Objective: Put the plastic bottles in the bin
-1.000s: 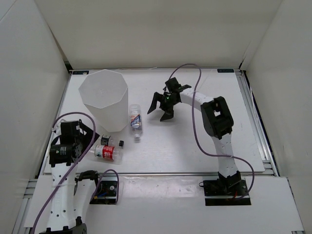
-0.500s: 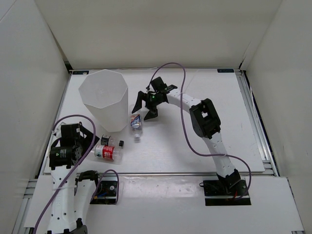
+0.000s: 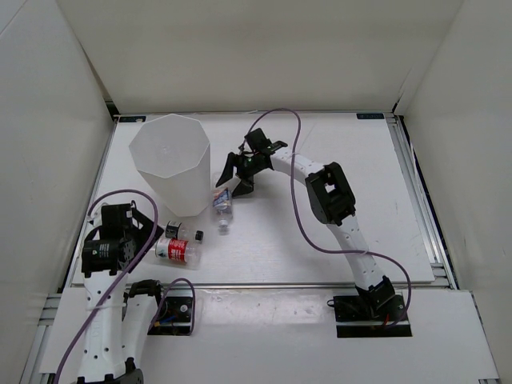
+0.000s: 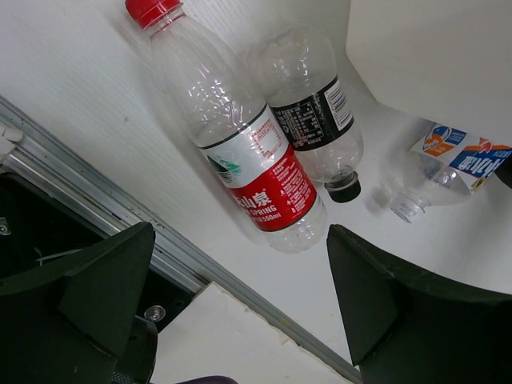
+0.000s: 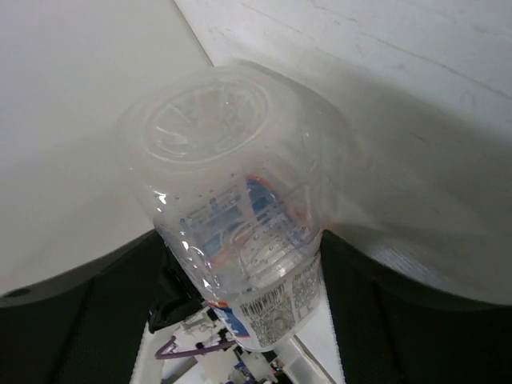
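We record the right arm stretched far leftward, its pincer (image 3: 237, 181) spread wide, straddling the clear blue-and-white-labelled plastic bottle (image 5: 240, 208) lying on the white tabletop (image 3: 320, 232). The tall white translucent octagonal bin (image 3: 170, 164) stands just left of that pincer. The left pincer (image 4: 240, 240) gapes above the clear red-labelled bottle (image 4: 248, 168).

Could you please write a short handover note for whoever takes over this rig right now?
Left claw: open, hovering over the red-label bottle, which lies on the table beside the black-capped bottle, just in front of the bin.
Right claw: open, straddling the base of the blue-white label bottle, which lies beside the bin; not visibly clamped.
Done: no bottle can be seen in the bin.
Left: grasp and drop all three visible bottles into the bin; a fourth is not in view.
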Robot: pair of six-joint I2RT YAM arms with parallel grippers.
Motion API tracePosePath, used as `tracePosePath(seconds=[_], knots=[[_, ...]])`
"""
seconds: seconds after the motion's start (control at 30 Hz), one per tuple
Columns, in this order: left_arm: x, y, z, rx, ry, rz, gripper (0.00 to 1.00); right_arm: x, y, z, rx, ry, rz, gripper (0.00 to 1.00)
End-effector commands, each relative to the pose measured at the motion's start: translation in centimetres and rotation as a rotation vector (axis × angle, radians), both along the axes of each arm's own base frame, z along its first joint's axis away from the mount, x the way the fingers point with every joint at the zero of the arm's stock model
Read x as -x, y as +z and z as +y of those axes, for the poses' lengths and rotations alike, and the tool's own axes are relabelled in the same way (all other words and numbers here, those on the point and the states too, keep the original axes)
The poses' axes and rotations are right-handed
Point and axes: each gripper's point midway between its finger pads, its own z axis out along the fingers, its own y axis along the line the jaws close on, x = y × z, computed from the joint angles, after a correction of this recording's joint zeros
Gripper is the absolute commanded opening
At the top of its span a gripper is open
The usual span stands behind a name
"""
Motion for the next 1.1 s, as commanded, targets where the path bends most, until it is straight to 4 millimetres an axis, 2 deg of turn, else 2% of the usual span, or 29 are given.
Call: tracePosePath(seconds=[0.0, 0.1, 0.13, 0.23, 0.27, 0.3, 0.33, 0.43, 0.47, 0.5, 0.53, 0.57, 0.6, 0.63, 0.67, 0.73, 0.77, 0.83, 0.87, 0.9, 0.93, 1.0, 1.03, 1.07], knots=[[0.5, -0.8, 0.3, -0.019, -0.004, 0.043, 1.0, 0.8, -1.6, -0.2, 0.038, 0.001, 0.048, 0.72], [0.6, -1.1, 0.3, -0.019, -0.004, 0.052, 1.0, 1.0, -2.8, -1.7, 0.072, -0.039, 0.113, 0.52], [0.6, -1.1, 0.3, -0.019, -0.004, 0.052, 1.0, 1.6, -3.5, -2.7, 0.096, -0.054, 0.152, 0.37], [0.4, -1.0, 0.1, -0.007, -0.001, 0.04, 1.0, 1.2, -3.3, -4.7, 0.118, -0.084, 0.142, 0.18], [0.4, -1.0, 0.1, -0.007, -0.001, 0.04, 1.0, 1.5, -3.9, -5.8, 0.139, -0.082, 0.135, 0.15], [0.5, -1.4, -0.1, 0.008, 0.001, 0.05, 1.0, 1.6, -2.9, -6.0, 0.138, -0.078, 0.106, 0.13], [0.5, -1.3, -0.1, 0.007, 0.001, 0.041, 1.0, 1.4, -2.7, -6.7, 0.146, -0.086, 0.093, 0.08], [0.6, -2.2, -0.3, 0.021, 0.003, 0.043, 1.0, 1.5, -1.9, -8.3, 0.158, -0.088, 0.053, 0.07], [0.4, -2.3, -0.4, 0.027, 0.013, 0.03, 1.0, 1.4, -1.4, -8.3, 0.151, -0.082, 0.035, 0.1], [0.5, -2.9, -0.5, 0.035, 0.009, 0.04, 1.0, 1.4, -0.3, -8.4, 0.139, -0.063, 0.0, 0.21], [0.4, -2.7, -0.6, 0.04, 0.017, 0.03, 1.0, 1.4, 0.4, -8.3, 0.123, -0.05, -0.02, 0.4], [0.4, -3.1, -0.7, 0.048, 0.013, 0.032, 1.0, 1.6, 1.0, -8.0, 0.124, -0.036, -0.051, 0.77], [0.4, -3.1, -0.7, 0.048, 0.013, 0.032, 1.0, 1.4, 2.2, -8.1, 0.118, -0.035, -0.094, 0.89], [0.3, -3.3, -0.9, 0.056, 0.008, 0.032, 1.0, 1.8, 3.0, -7.2, 0.11, -0.003, -0.142, 1.0], [0.3, -3.3, -0.9, 0.056, 0.008, 0.032, 1.0, 1.2, 4.0, -7.0, 0.099, -0.003, -0.179, 1.0], [0.3, -3.5, -0.9, 0.057, 0.008, 0.042, 1.0, 1.9, 4.8, -5.7, 0.083, 0.023, -0.201, 1.0], [0.3, -3.6, -0.9, 0.058, 0.008, 0.051, 1.0, 1.6, 4.5, -5.5, 0.084, 0.024, -0.199, 1.0], [-0.1, -2.8, -0.9, 0.056, 0.008, 0.03, 1.0, 2.0, 4.5, -3.9, 0.068, 0.046, -0.197, 1.0], [0.2, -3.0, -0.9, 0.057, 0.008, 0.042, 1.0, 1.9, 3.8, -3.6, 0.065, 0.053, -0.183, 1.0], [0.1, -2.6, -0.9, 0.056, 0.008, 0.03, 1.0, 2.2, 4.3, -2.2, 0.049, 0.07, -0.196, 1.0], [0.1, -2.2, -0.9, 0.056, 0.008, 0.027, 1.0, 1.9, 3.5, -2.0, 0.054, 0.071, -0.189, 1.0], [0.2, -1.9, -0.8, 0.051, 0.0, 0.025, 1.0, 2.7, 3.6, -0.4, 0.036, 0.098, -0.188, 1.0], [0.3, -1.6, -0.7, 0.043, 0.005, 0.026, 1.0, 2.2, 3.3, 0.1, 0.032, 0.098, -0.194, 1.0], [0.3, -1.6, -0.7, 0.043, 0.005, 0.026, 1.0, 2.5, 3.1, 0.6, 0.032, 0.101, -0.185, 1.0]])
